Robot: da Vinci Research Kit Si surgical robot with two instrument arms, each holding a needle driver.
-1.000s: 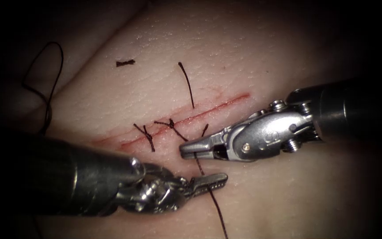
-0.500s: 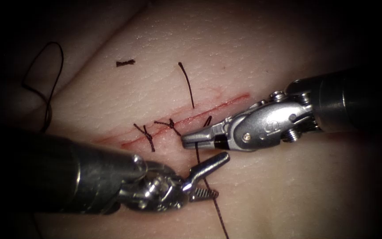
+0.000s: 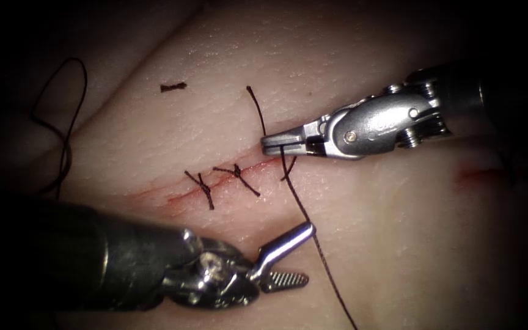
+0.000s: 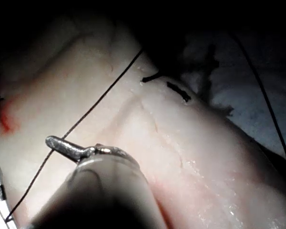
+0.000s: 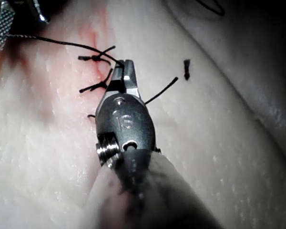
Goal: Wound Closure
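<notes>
The thread [image 3: 304, 211] is being held by the right tool [image 3: 274, 144], whose jaws are being kept closed on it directly over the cut [image 3: 227, 177], just right of the two finished knots [image 3: 237, 172]. From that grip the strand is being led down and to the right across the near side of the tissue [image 3: 398, 244], its long axis slanting steeply toward the lower edge of the endoscope view. The left tool [image 3: 297, 256] is being kept on the near side of the cut with its jaws spread wide and nothing between them; the strand is passing just beside its upper jaw tip, on the right. The right tool is thus on the thread, and the left tool is the nearer one to the strand's free run.

The thread is being seen as dark, thin and nearly straight between the grip and the picture's edge. A short tail [image 3: 256, 109] is standing up on the far side of the cut. The needle's place cannot be told.
</notes>
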